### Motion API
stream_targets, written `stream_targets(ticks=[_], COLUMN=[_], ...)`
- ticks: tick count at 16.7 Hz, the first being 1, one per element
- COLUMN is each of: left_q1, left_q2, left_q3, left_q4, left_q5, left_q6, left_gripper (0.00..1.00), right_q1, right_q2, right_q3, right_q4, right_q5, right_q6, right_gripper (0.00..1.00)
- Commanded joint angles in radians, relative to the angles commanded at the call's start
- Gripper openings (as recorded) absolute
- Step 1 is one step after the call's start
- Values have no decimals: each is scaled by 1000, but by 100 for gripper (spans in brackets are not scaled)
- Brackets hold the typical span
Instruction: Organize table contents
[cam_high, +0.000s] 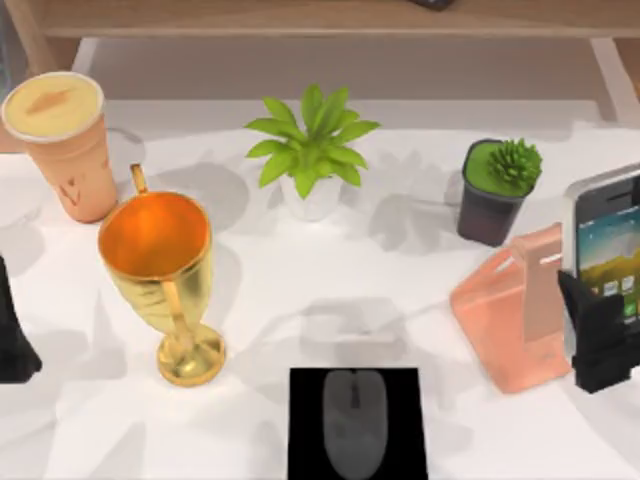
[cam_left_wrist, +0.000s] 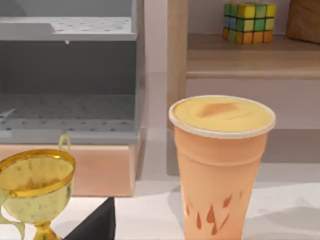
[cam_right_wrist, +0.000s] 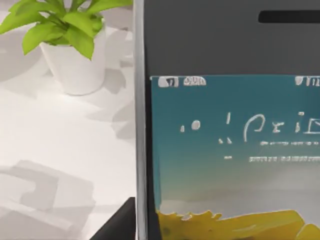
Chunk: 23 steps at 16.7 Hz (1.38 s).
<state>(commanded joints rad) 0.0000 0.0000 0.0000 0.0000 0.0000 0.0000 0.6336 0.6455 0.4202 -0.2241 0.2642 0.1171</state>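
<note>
The orange paper cup (cam_high: 62, 145) with its cream top stands upright at the table's (cam_high: 330, 270) far left; the left wrist view shows the cup (cam_left_wrist: 220, 165) close ahead. A grey mouse (cam_high: 353, 420) lies on a black pad (cam_high: 300, 440) at the front centre. At the right edge, the smartphone (cam_high: 603, 235) is upright with its icon screen facing the front. My right gripper (cam_high: 600, 345) is shut on its lower part, just right of a pink stand (cam_high: 510, 320). The phone's screen (cam_right_wrist: 230, 140) is very close in the right wrist view. My left gripper (cam_high: 12, 345) is at the left edge, nearer than the cup.
A gold trophy goblet (cam_high: 165, 275) stands between the cup and the mouse pad. A leafy plant in a white pot (cam_high: 312, 160) and a plant in a dark pot (cam_high: 495, 195) stand at the back. Behind them is a wooden shelf (cam_high: 300, 15) holding a colour cube (cam_left_wrist: 248, 22).
</note>
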Motion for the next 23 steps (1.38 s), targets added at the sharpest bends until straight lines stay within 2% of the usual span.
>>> stream_targets(ticks=[6, 12, 18, 23], left_q1=[0, 0, 0, 0], left_q2=[0, 0, 0, 0], left_q3=[0, 0, 0, 0], left_q4=[0, 0, 0, 0], left_q5=[0, 0, 0, 0], left_q6=[0, 0, 0, 0], left_gripper=[100, 100, 100, 100], right_q1=[-12, -50, -69, -74], right_q2=[-9, 12, 256, 288], right_q3=[26, 153, 15, -17], right_q4=[30, 268, 303, 312], right_q5=[-16, -89, -76, -65], right_q6=[-3, -31, -32, -28], right_gripper=[0, 0, 0, 0])
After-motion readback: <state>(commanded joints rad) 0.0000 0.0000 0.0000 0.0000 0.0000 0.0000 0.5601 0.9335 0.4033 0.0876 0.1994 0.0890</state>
